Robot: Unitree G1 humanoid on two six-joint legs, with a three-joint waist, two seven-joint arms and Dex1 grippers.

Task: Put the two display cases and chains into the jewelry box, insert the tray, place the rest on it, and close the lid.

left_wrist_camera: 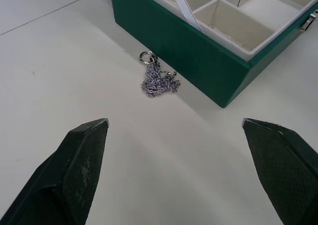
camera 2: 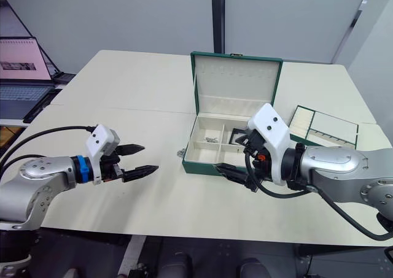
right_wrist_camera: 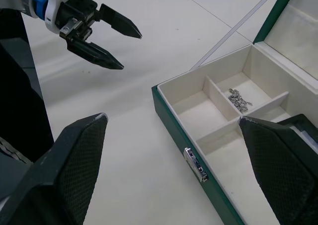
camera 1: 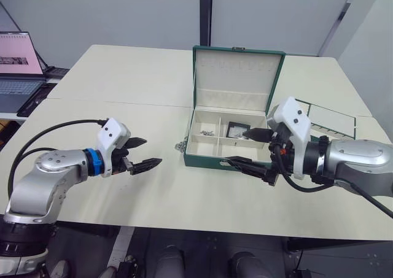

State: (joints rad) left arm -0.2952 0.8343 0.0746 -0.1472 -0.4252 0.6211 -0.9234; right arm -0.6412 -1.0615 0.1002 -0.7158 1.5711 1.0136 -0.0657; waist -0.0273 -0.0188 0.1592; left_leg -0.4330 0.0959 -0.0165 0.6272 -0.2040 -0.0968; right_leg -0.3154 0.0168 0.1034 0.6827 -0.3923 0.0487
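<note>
The left gripper (camera 1: 142, 153) hangs wide open and empty above the table (camera 1: 123, 81), aimed at a chain (left_wrist_camera: 158, 80) lying loose against the jewelry box (camera 1: 215, 160), at its left front corner. The chain looks light, limp and slippery; pinching the bunched middle seems safest. The box wall crowds it closely. The right gripper (camera 2: 236, 156), also open and empty, hovers at the box front. Inside lie another chain (right_wrist_camera: 239, 100) and a display case (camera 1: 236, 129). The tray (camera 2: 323, 127) waits beyond the right arm.
</note>
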